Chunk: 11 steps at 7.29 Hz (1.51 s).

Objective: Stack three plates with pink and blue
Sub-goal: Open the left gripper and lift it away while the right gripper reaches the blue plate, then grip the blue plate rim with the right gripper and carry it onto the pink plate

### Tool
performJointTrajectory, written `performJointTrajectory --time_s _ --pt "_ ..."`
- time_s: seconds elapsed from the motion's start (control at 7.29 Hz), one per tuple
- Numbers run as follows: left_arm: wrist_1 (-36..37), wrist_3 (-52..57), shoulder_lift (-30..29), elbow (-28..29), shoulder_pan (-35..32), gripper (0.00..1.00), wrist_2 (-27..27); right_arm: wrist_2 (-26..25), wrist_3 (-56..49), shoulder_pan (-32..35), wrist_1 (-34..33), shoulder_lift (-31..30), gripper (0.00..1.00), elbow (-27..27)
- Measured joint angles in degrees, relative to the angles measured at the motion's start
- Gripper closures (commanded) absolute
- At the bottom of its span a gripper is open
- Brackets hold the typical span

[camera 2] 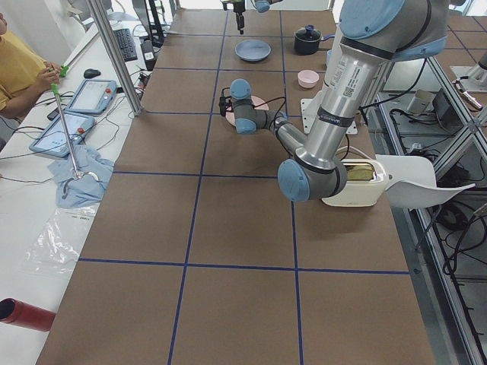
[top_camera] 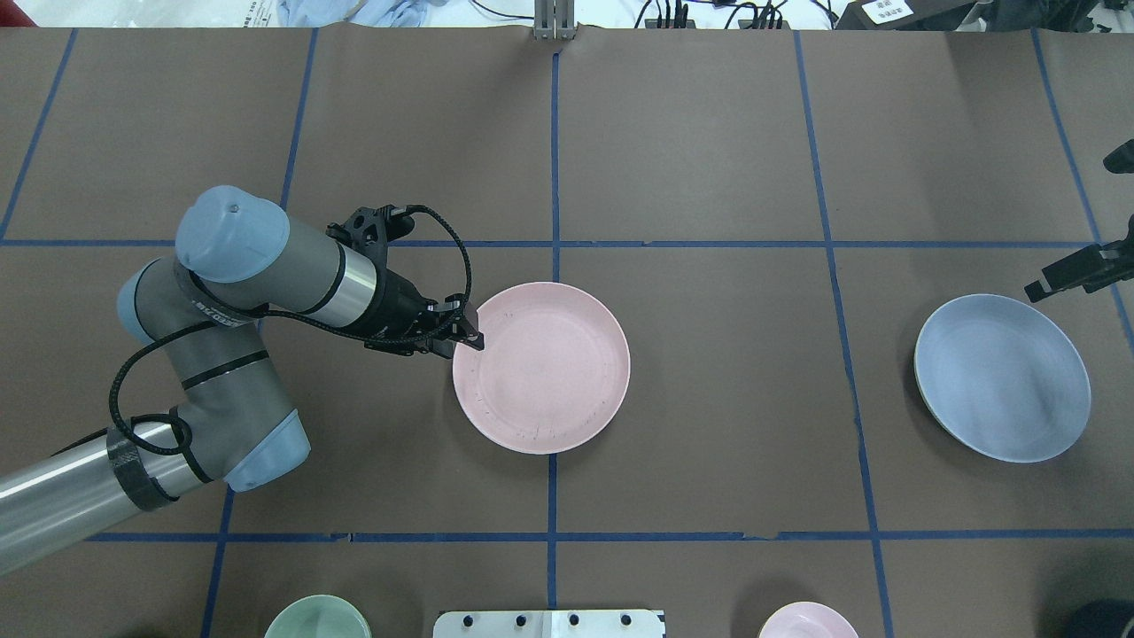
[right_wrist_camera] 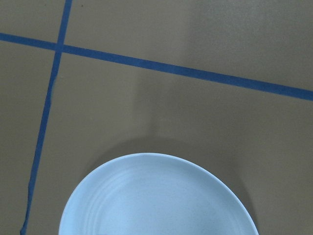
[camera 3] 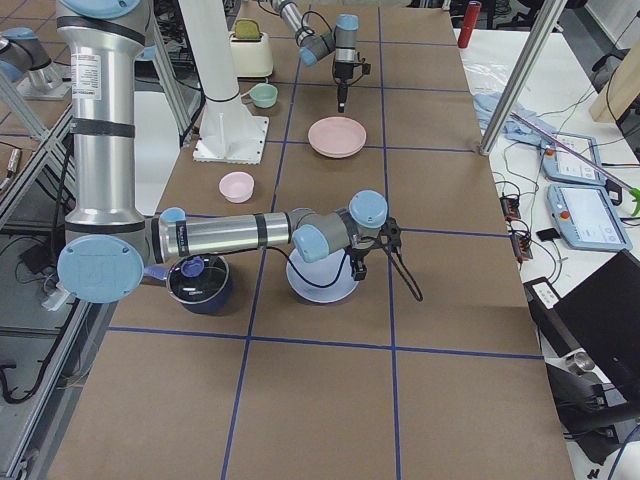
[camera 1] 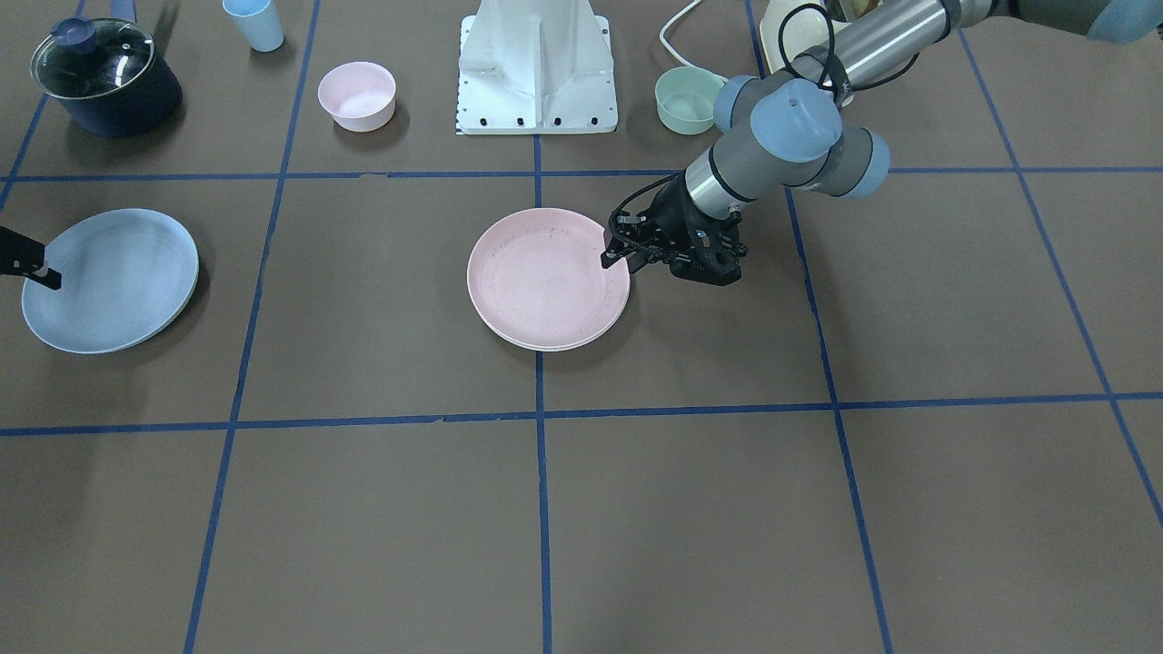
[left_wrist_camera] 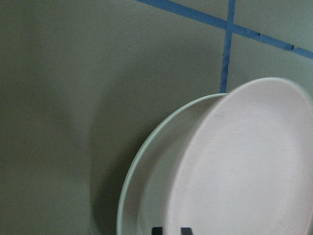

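The pale pink plate [camera 1: 545, 277] [top_camera: 540, 368] lies mid-table on the cream-white plate [camera 1: 545, 348], whose rim shows beneath it. In the left wrist view the pink plate [left_wrist_camera: 244, 171] sits tilted over the cream-white plate [left_wrist_camera: 142, 176]. My left gripper [camera 1: 611, 259] [top_camera: 474, 341] is opening above the pink plate's rim. The light blue plate [camera 1: 109, 277] [top_camera: 1001, 377] [right_wrist_camera: 156, 196] is far off on my right side. My right gripper [camera 1: 41, 272] [top_camera: 1045, 285] is above its rim and open.
Along the robot's side stand a dark pot with a glass lid [camera 1: 104, 77], a small blue cup [camera 1: 254, 23], a small pink bowl [camera 1: 356, 94], the white robot base [camera 1: 538, 68], a small green bowl [camera 1: 686, 98] and a toaster [camera 2: 354, 182].
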Motion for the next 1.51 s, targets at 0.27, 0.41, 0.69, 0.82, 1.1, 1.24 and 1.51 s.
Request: performJointTrajectory --time_s 0.27,0.41,0.69,0.82,1.1,1.24,1.51 --pt "0.75 0.19 1.64 -4.08 -2.62 0.00 -0.28 -0.47 -0.08 -1.27 0.06 -0.84 0.00 -0.23" --pt "2.14 0.30 2.68 -6.52 -4.57 0.00 -1.46 -0.87 -0.13 -1.58 0.11 -2.43 0.00 -0.23" --pt "3.92 0.41 3.05 -8.43 -7.26 0.00 -3.27 -2.11 -0.24 -2.12 0.17 -4.30 0.01 -1.35" --pt "4.13 0.41 3.01 -8.66 -7.69 0.00 -3.46 -3.06 -0.31 -2.86 1.03 -4.52 0.01 -3.26" --pt "4.28 0.35 2.94 -8.98 -7.92 0.00 -3.49 -4.01 -0.13 -4.48 4.40 -4.61 0.10 -6.29" --pt "4.30 0.35 2.95 -9.04 -7.97 0.00 -3.48 -4.10 -0.11 -5.13 5.06 -4.60 0.17 -7.13" --pt "4.32 0.34 2.97 -9.13 -8.16 0.00 -3.51 -4.11 -0.13 -5.55 5.38 -4.58 0.98 -8.50"
